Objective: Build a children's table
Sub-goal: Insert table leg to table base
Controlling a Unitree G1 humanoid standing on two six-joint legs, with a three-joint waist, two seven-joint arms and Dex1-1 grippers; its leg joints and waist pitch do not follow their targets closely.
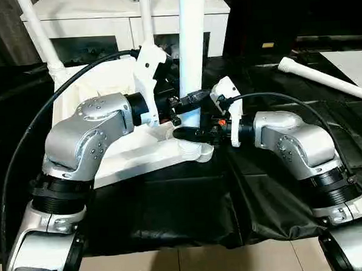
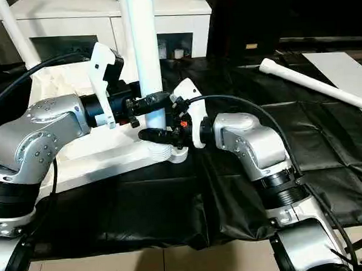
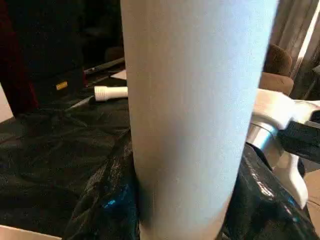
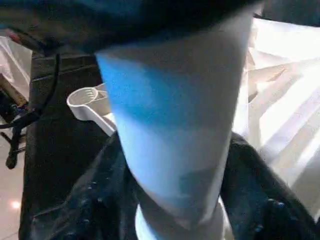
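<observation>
Table [image 1: 124, 159] lay upside down; both grippers [image 1: 191, 98] [image 1: 190, 134] clasped an upright leg [image 1: 191, 44], half-open. Uneven twisting risked cross-threading.

My forearms [image 1: 84, 137] are brushed silver metal, satin, studded with small screws; the wrist brackets [image 1: 148, 70] are glossy white plastic. My fingers [image 2: 149, 102] are shiny black. The upright leg [image 1: 191, 44] at 12 o'clock is smooth white plastic with a soft sheen; its socket collar [image 1: 194, 152] is ribbed. The tabletop underside [image 1: 99, 85] is white moulded plastic. The black sheet [image 1: 172, 203] is thin, crinkled, glossy film. The floor [image 1: 206, 261] at 6 o'clock is polished tile.
</observation>
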